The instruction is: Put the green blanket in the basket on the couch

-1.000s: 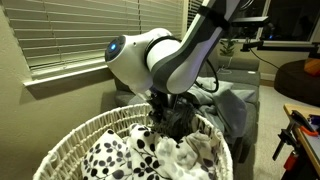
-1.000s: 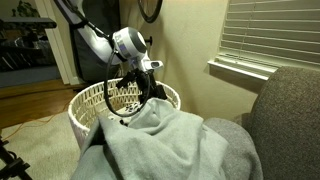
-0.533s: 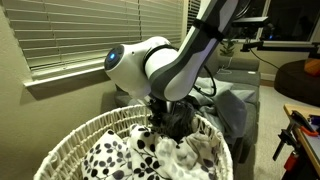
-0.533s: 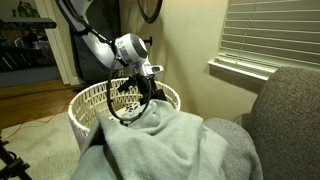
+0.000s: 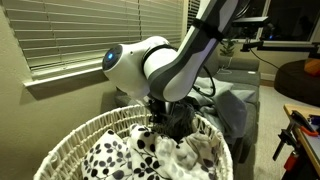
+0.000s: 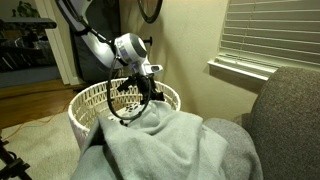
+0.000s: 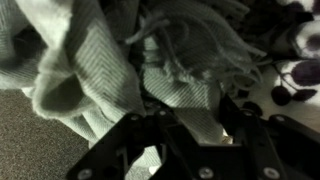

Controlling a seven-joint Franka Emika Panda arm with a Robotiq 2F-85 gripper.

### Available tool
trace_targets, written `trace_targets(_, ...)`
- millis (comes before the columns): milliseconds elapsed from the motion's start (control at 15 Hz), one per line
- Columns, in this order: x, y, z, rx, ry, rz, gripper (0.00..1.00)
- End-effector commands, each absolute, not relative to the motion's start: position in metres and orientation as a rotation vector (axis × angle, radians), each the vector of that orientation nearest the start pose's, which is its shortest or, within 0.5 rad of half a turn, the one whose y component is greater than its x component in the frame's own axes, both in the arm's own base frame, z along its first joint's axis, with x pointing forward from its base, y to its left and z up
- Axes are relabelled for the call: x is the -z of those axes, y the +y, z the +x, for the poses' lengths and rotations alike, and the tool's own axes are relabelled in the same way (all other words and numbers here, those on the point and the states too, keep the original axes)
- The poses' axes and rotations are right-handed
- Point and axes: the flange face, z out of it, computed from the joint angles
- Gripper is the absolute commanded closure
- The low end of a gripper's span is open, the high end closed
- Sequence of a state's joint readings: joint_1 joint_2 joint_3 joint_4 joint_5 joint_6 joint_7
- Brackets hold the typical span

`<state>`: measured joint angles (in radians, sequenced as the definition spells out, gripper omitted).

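Where blinds [image 6: 268, 30] hang, blanket [image 6: 170, 145] drapes couch [image 6: 292, 110].

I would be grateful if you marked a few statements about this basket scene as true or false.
1. The round white wicker basket holds a white cloth with black spots. True.
2. The pale grey-green fleece blanket lies wholly inside the basket. False: it drapes out over the rim, toward the grey fabric couch.
3. The end effector is down among cloth at the basket. True.
4. The window blinds are pulled up. False: the slats hang lowered.
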<state>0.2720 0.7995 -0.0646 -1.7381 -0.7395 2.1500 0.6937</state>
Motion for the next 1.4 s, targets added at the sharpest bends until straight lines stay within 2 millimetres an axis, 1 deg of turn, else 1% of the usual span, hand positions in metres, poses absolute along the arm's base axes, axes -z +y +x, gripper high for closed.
trace_targets(0,-0.104,0.103,0.611,0.101,0.091,2.423,0.8)
trace_targets(67,-0.104,0.103,0.611,0.101,0.091,2.423,0.88)
trace_targets(200,-0.104,0.104,0.61,0.101,0.091,2.422,0.98)
trace_targets(333,-0.108,0.104,0.609,0.099,0.087,2.421,1.0)
trace_targets(467,-0.118,0.102,0.606,0.09,0.075,2.422,1.0)
trace_targets(600,-0.135,0.101,0.604,0.07,0.055,2.422,0.99)
trace_targets(733,-0.156,0.098,0.602,0.045,0.029,2.418,0.99)
trace_targets(1000,-0.205,0.094,0.591,-0.011,-0.018,2.393,0.99)
trace_targets(1133,-0.226,0.09,0.583,-0.025,-0.034,2.378,0.99)
trace_targets(1333,-0.248,0.081,0.566,-0.043,-0.065,2.354,0.99)
